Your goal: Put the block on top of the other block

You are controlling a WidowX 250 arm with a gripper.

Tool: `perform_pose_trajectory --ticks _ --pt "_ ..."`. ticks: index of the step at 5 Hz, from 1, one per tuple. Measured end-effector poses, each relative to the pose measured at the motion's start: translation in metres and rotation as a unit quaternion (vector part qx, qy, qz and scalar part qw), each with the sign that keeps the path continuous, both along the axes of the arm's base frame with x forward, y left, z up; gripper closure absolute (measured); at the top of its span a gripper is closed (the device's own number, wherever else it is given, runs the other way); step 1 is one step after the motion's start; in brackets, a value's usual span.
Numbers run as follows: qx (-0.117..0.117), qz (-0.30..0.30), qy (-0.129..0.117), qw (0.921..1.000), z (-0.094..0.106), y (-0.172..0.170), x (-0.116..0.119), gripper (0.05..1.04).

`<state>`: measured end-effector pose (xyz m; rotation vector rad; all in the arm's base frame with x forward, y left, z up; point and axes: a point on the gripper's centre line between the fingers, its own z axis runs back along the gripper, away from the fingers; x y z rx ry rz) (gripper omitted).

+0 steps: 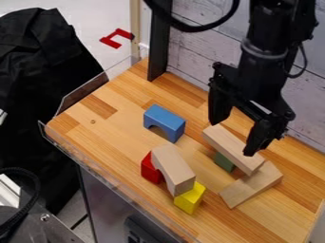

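Wooden block (233,148), propped on green block (223,162) and tan block (252,185), below the jaws (wide apart)

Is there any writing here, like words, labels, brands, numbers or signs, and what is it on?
There is no text I can read.
Blue arch block, red block, yellow block, green block: no lettering visible.
Pale wooden block on the red and yellow ones: none visible.
Robot arm: none legible.
Dark fitting below the table: any marks are too small to read.
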<state>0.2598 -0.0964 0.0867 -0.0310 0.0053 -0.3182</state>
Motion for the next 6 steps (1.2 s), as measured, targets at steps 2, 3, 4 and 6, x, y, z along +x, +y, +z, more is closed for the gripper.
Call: perform_pose_trajectory --ticks 2,3,4,6 --pt "-0.014 0.101 -0.026 0.9944 -0.017 0.007 -0.019 0.083" --pt "-0.026 0.175 -0.057 0.9826 -0.015 0.011 -0.024 0.083" --pt "-0.021 0.228 -0.067 0.9712 -0.013 0.016 -0.024 0.084" --pt "-0.004 0.355 -0.056 0.9330 -0.029 0.022 -0.020 0.083"
